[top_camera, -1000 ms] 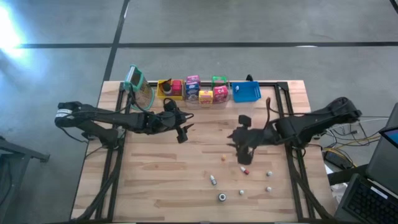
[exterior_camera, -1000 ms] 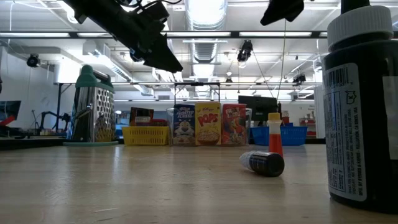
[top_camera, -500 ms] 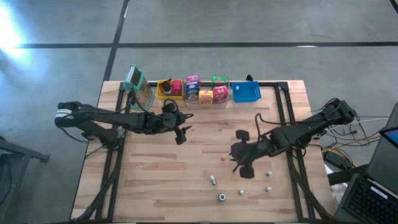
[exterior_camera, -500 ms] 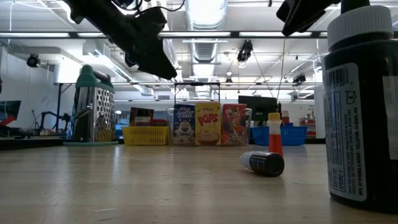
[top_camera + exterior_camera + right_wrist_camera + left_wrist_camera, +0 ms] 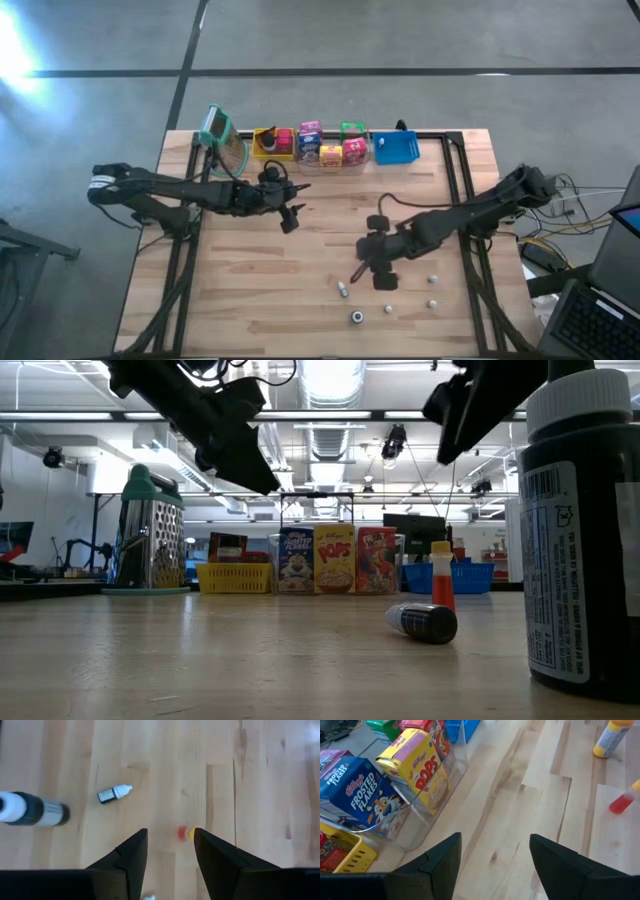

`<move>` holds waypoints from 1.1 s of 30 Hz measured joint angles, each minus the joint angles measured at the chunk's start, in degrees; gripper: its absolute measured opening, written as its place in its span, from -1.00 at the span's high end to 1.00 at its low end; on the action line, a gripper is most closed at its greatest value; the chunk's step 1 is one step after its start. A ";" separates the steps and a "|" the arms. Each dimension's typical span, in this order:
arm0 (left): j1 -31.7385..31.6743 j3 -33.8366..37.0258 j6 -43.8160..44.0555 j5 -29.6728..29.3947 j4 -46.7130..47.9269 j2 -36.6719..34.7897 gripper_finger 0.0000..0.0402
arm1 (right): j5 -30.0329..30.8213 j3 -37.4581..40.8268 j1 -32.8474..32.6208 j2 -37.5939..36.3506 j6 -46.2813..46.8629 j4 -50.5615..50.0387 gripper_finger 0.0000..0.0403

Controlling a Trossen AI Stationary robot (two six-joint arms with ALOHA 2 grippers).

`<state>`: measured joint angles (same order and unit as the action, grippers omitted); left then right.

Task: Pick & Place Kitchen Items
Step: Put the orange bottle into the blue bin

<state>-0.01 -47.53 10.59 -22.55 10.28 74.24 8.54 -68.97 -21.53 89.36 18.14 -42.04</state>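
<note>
My right gripper [image 5: 372,270] hangs open above the table's middle. In its wrist view a tiny red-and-yellow item [image 5: 186,833] lies on the wood between its fingertips [image 5: 171,840], untouched. A small black bottle with a white tip [image 5: 114,794] and a larger dark bottle with a white cap [image 5: 32,810] lie just beyond. Other tiny bottles [image 5: 432,303] are scattered at the near right. My left gripper [image 5: 290,215] hovers open near the clear bin [image 5: 427,807], which holds cereal boxes [image 5: 422,767].
Yellow bin [image 5: 270,145], clear bin [image 5: 330,150] and blue bin [image 5: 396,148] line the far edge, with a metal grater [image 5: 222,135] to their left. A big dark bottle [image 5: 580,530] stands close to the low camera. Bare wood lies on the near left.
My right gripper has come down and moved toward the table's near edge, over the scattered small items, tipping further downward. My left arm has dipped and turned slightly.
</note>
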 joint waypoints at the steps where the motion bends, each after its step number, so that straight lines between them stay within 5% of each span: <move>1: 0.00 0.00 -0.19 -0.02 0.02 0.00 -0.20 | 0.02 -0.22 0.38 0.69 -0.41 -0.16 0.20; 17: 0.00 0.00 -0.26 -0.02 0.05 -0.02 -0.21 | -1.40 -0.03 6.07 5.44 -1.06 -1.53 0.09; 33: 0.00 -0.02 -0.30 -0.02 0.02 -0.02 -0.21 | -2.80 2.36 6.64 7.12 -1.61 1.02 0.25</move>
<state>-0.01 -47.55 10.28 -22.57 10.31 74.22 5.74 -66.61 -14.90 96.49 16.53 -41.02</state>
